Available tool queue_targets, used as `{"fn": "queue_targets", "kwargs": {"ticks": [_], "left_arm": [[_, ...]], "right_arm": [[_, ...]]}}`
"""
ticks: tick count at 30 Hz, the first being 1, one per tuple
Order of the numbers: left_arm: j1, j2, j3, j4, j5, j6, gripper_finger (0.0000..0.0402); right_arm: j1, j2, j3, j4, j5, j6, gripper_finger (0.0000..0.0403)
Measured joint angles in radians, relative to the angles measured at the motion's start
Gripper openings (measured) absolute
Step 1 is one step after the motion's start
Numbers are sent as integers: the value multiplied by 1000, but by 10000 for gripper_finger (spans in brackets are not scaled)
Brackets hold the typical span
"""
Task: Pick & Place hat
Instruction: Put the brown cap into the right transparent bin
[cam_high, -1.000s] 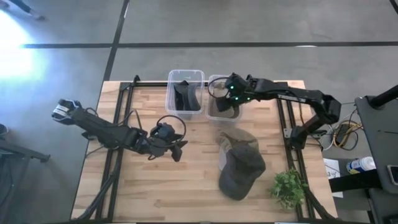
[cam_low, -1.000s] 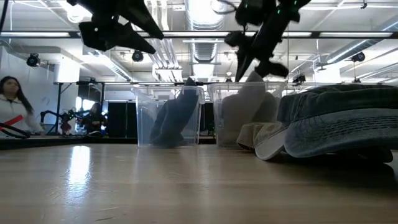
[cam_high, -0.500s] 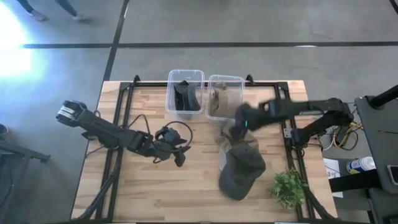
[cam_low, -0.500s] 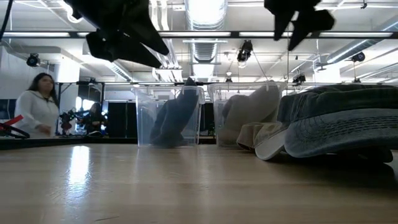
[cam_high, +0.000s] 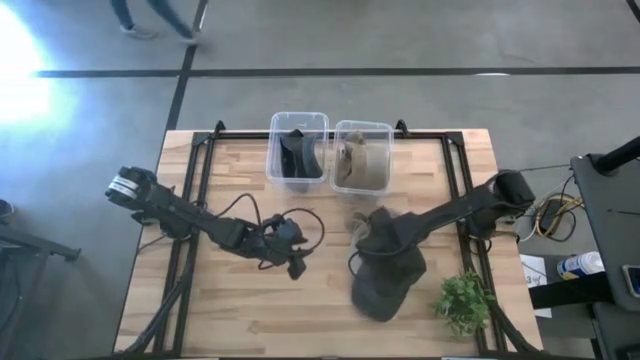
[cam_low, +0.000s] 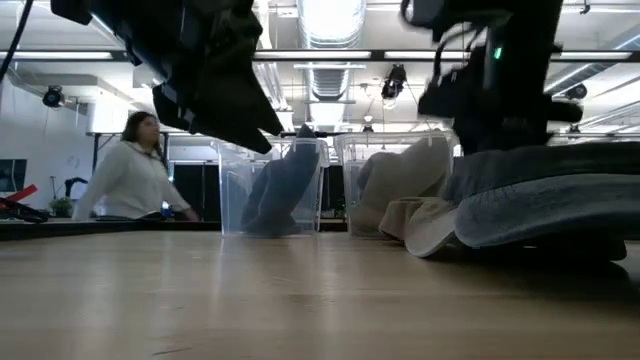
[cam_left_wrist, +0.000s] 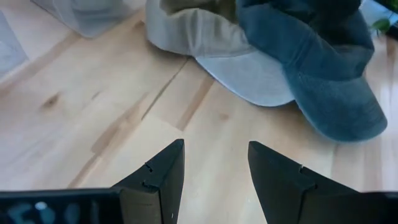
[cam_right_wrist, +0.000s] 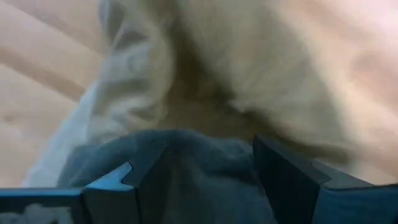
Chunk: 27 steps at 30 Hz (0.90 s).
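Both arms are built from dark, near-black links with rounded joints, and a white label patch can be seen near the base end of the left arm (cam_high: 128, 186), with loose black cables looped around its wrist. The left hand (cam_left_wrist: 214, 180) is made of two chunky dark fingers with angular, stepped inner faces and small notches, a pale edge highlight being picked up along their tops. The right hand (cam_right_wrist: 208, 177) is shaped the same way, and a small green light is spotted on the right arm (cam_low: 492, 52).
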Motion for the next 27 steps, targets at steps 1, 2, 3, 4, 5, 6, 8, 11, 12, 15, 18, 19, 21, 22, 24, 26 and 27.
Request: {"fn": "queue_targets", "kwargs": {"ticks": [1, 2, 3, 4, 5, 6, 8, 11, 12, 15, 18, 19, 21, 22, 24, 26, 27], "left_arm": [[0, 0, 0, -4, 8, 0, 172], [-1, 0, 0, -8, 17, -1, 172], [-1, -3, 0, -10, 21, -3, 172], [-3, -7, 0, -19, 23, -4, 172], [-4, -9, 0, -28, 23, -5, 172], [-4, -13, 0, -28, 23, -6, 172], [-7, -22, 0, -48, 22, -11, 172], [-12, -35, 0, -81, 23, -28, 172], [-13, -41, 0, -99, 23, -34, 172], [-15, -52, 0, -114, 23, -39, 172], [-17, -58, 0, -105, 23, -40, 172], [-19, -58, 0, -99, 24, -40, 172], [-22, -59, 0, -77, 47, -35, 172], [-24, -56, 0, -54, 63, -31, 172], [-29, -53, 0, -11, 104, -14, 172], [-31, -38, -5, 57, 144, 8, 172], [-32, -28, -10, 78, 153, 14, 172]], "right_arm": [[-4, 20, -17, 68, -35, -14, 219], [-5, 41, -33, 149, -70, -34, 219], [-6, 61, -47, 242, -109, -52, 219], [-6, 78, -61, 339, -148, -68, 218], [-5, 97, -71, 430, -186, -80, 219], [-2, 118, -77, 519, -215, -97, 219], [3, 152, -78, 697, -283, -140, 219], [4, 199, -53, 897, -407, -269, 219], [3, 211, -39, 941, -461, -314, 219], [-5, 221, 23, 977, -556, -406, 219], [-10, 201, 75, 907, -539, -470, 219], [-12, 196, 90, 872, -509, -487, 219], [-13, 176, 119, 791, -432, -519, 219], [-14, 167, 137, 738, -388, -534, 219], [-18, 145, 175, 653, -318, -549, 219], [-26, 135, 206, 562, -273, -562, 219], [-31, 133, 220, 544, -267, -569, 219]]}}
